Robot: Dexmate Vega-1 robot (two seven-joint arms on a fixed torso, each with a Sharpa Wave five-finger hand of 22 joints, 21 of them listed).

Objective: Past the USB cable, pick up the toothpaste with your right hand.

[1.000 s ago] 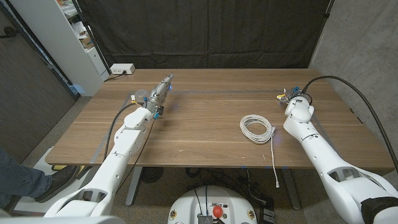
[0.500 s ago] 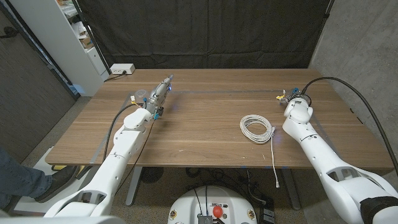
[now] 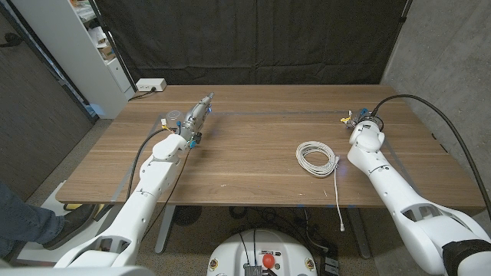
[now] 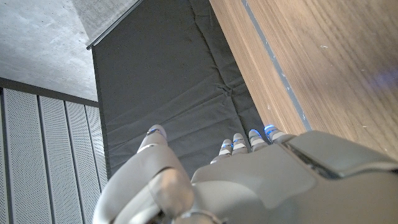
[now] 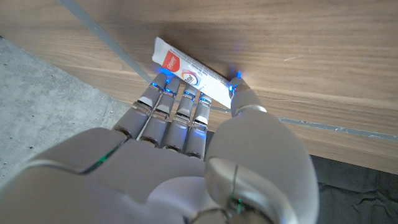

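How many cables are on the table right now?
1. A coiled white USB cable lies on the table near the right arm, its loose end trailing over the near edge. Nothing suggests another, though the arms could hide something small.

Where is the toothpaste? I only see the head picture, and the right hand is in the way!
Observer: The right wrist view shows the toothpaste, a white tube with red print, lying on the wooden table at the right hand's fingertips.
Operator: Is the hand holding it?
Observer: Fingers sit on one side and the thumb on the other, but I cannot tell whether they grip it.
Operator: What about the left hand?
Observer: The left wrist view shows the left hand with fingers stretched out, holding nothing.
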